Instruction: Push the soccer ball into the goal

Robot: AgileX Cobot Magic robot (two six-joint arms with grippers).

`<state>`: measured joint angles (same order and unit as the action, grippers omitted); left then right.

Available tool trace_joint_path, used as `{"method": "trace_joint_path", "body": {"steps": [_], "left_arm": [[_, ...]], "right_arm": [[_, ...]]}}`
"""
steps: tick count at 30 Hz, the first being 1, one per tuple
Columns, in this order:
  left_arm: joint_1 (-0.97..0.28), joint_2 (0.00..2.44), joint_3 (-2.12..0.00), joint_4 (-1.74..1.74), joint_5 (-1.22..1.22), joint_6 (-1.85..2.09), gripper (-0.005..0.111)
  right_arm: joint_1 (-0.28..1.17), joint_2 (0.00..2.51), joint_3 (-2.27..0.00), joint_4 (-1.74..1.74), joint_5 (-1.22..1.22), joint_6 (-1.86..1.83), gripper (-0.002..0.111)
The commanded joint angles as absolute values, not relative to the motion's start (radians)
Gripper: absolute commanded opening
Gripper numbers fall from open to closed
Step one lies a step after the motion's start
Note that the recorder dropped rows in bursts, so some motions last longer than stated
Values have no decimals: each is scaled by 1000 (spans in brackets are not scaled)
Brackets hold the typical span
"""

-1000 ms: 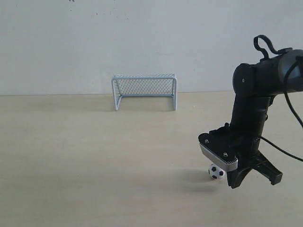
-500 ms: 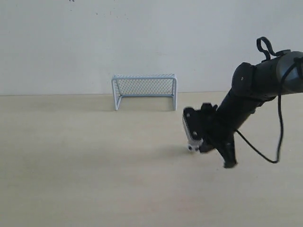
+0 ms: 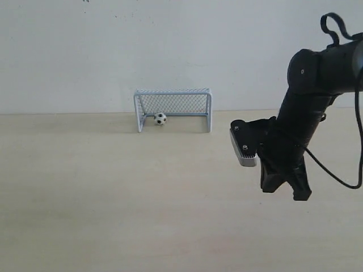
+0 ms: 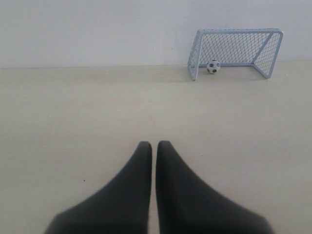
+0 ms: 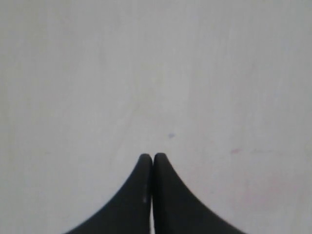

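Observation:
The soccer ball (image 3: 160, 118), white with black patches, rests inside the goal (image 3: 173, 91) near its left post, on the table against the back wall. From the left wrist view, the ball (image 4: 212, 67) sits just within the goal (image 4: 239, 30), far ahead of my left gripper (image 4: 154, 144), which is shut and empty. My right gripper (image 3: 285, 191) hangs above the table at the right, well away from the goal, its jaws shut on nothing. The right wrist view has only my right gripper (image 5: 153, 156) over bare tabletop.
A pale wooden table (image 3: 113, 187) stretches from the front edge to a plain white wall (image 3: 170, 45) behind the goal. The right arm's black cable (image 3: 340, 181) loops at the far right.
The ball left its spot beside my right gripper at the near right and now lies inside the goal. My right gripper swung toward the goal, then rose off the table.

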<state>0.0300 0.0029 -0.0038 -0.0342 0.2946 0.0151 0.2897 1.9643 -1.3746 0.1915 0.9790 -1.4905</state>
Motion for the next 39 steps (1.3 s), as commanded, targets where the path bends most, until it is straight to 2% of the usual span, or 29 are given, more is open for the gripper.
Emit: {"method": "trace_joint_path", "body": {"steps": [1, 5, 11, 17, 21, 26, 39], "left_arm": [[25, 0, 0, -32, 295, 19, 4], [25, 0, 0, -32, 295, 19, 4], [25, 0, 0, -32, 295, 19, 4], [25, 0, 0, -32, 295, 19, 4], [25, 0, 0, -32, 295, 19, 4], [25, 0, 0, -32, 295, 19, 4], [25, 0, 0, -32, 295, 19, 4]], "right_arm": [[288, 1882, -1377, 132, 1113, -1384, 0], [259, 1820, -1377, 164, 1177, -1328, 0], [120, 1717, -1354, 249, 1221, -1303, 0], [-82, 1575, -1222, 309, 1221, -1314, 0], [-226, 1477, -1102, 422, 1135, -1313, 0], [-338, 1394, -973, 558, 1104, -1306, 0], [-355, 1263, -695, 799, 1104, -1344, 0]]}}
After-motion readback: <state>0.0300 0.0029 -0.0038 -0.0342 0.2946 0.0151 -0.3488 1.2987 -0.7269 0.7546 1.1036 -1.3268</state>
